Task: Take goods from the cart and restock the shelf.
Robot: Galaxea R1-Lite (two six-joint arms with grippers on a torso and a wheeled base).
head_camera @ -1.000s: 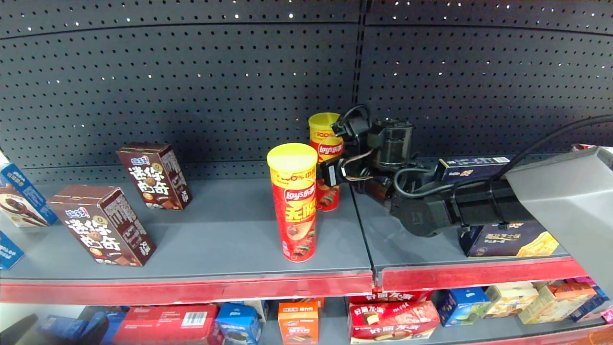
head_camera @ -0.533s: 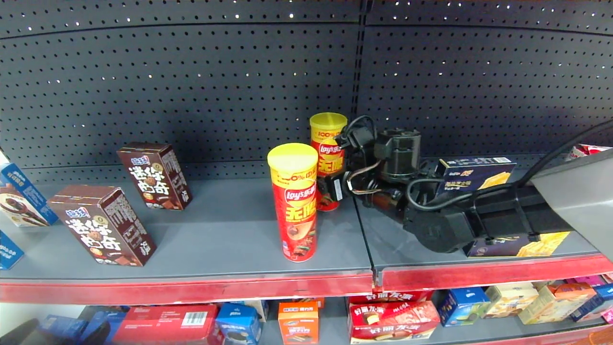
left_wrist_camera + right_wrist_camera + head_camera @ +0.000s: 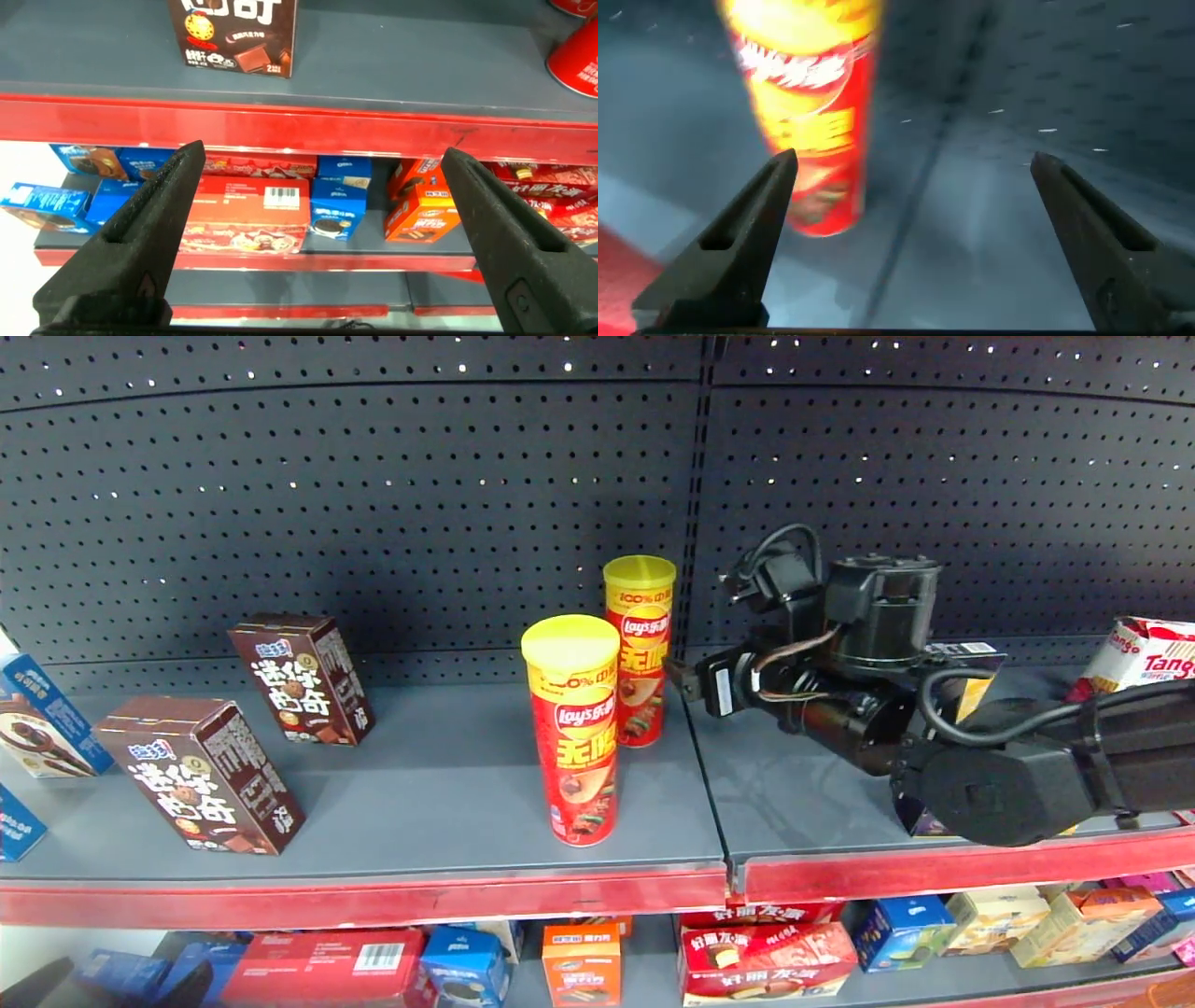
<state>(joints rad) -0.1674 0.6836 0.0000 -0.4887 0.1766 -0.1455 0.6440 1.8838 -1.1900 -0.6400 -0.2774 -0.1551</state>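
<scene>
Two yellow-lidded red crisp cans stand upright mid-shelf [image 3: 439,784]: front can [image 3: 569,728] and rear can [image 3: 639,649]. Left of them stand two brown boxes, front box [image 3: 201,775] and back box [image 3: 303,677]. The right gripper [image 3: 913,163], spread and empty, is beside the rear can; the left gripper [image 3: 322,151] is spread and empty too.

Head camera facing shelf [image 3: 439,784], wrist cameras closer, same shelf deck
</scene>
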